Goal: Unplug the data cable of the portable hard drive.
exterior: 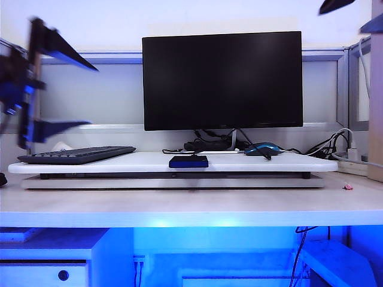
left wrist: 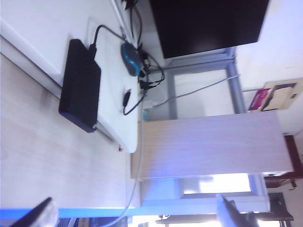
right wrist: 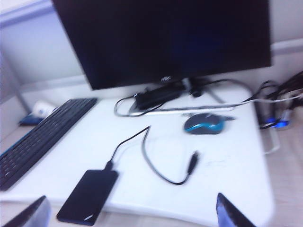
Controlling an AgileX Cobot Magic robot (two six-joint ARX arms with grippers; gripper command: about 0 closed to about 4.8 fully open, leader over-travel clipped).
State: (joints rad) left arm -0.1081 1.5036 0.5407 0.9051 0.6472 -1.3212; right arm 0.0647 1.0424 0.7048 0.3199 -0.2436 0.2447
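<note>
Approach phase, nothing gripped yet. My left end effector [exterior: 36, 84] is hanging high at the left edge of the exterior view, blurred, fingers spread wide apart and empty. My right end effector [right wrist: 130, 213] is also wide apart and empty; only its two fingertips are showing in the right wrist view, and in the exterior view just dark tips are poking in at the top right corner.

The flat dark-blue rectangular portable hard drive [right wrist: 89, 196] is lying at the front edge of the white raised board [right wrist: 236, 184] on the pale wood table [exterior: 191, 206], roughly centred under the big black monitor [exterior: 221, 81]. The thin black data cable [right wrist: 156, 168] is plugged into the drive's far short end, looping across the board toward the blue-black rounded mouse [right wrist: 204, 124] and ending in a loose dark plug, apparently connected to nothing. The black keyboard [right wrist: 40, 137] is sitting well apart on the left.

Both end effectors are well clear of the drive.

Next move as I'm judging it: one end effector needs to be coming down to pin the drive flat, the other closing on the small connector right at the drive's end, not on the cord. Then pulling straight out along the drive's long axis. Risk: the drive is looking light and near the board's edge, so it may slide or drop off if not held.
</note>
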